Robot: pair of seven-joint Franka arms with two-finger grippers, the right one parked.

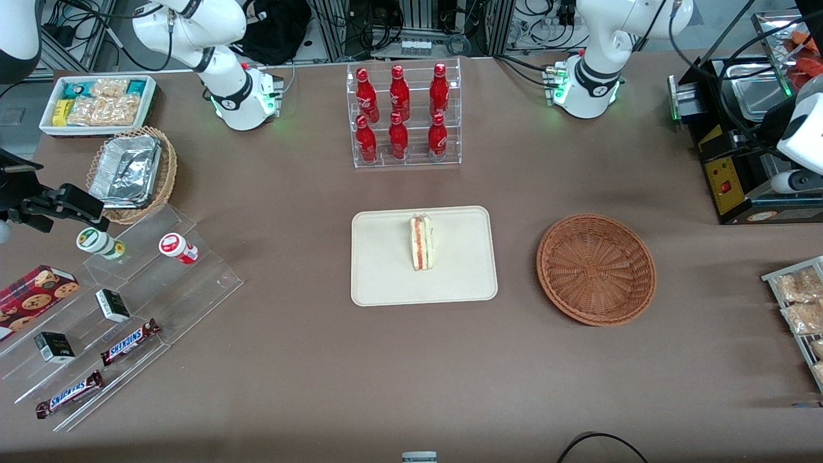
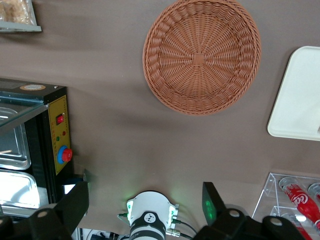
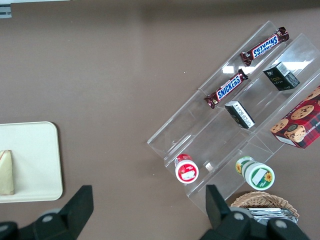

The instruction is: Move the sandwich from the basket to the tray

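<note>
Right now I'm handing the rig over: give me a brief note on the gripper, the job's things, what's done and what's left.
Gripper: open, holding nothing, raised above the table near the working arm's base, clear of the basket.
Sandwich: lying on the tray, near its middle.
Basket: nothing in it, beside the tray toward the working arm's end.
Done: sandwich placed and released.
Left: nothing.

The brown table [image 1: 289, 360] holds the tray [image 1: 386, 283], the basket [image 1: 596, 269], a bottle rack [image 1: 404, 114], and the gripper [image 2: 145, 210] hangs above it.
</note>
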